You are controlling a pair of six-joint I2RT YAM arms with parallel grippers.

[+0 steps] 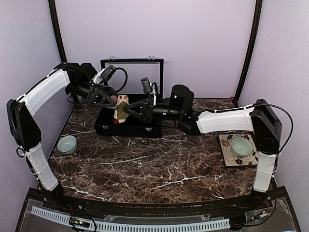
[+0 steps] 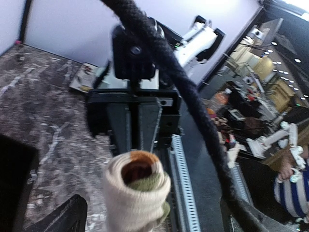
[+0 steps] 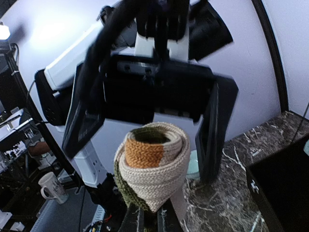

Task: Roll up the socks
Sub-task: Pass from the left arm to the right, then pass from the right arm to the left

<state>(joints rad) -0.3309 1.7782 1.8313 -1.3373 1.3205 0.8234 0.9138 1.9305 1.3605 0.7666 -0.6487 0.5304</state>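
Camera set: one overhead, two wrist.
Your top view looks down from behind the near edge, across the whole table [image 1: 159, 164] to the back wall [image 1: 193, 34]. Your left wrist view faces the right gripper [image 2: 136, 149] at close range; your right wrist view faces the left gripper [image 3: 137, 164] likewise. All three share the sock roll [image 1: 120, 108].

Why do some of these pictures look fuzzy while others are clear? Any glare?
Top external view: evenly lit and sharp. Left wrist view: a black cable close to the lens is out of focus, and the background lights at right burn bright. Right wrist view: the rolled sock is fairly crisp, the left arm's fingers behind it blurred, a lamp glaring at upper left.
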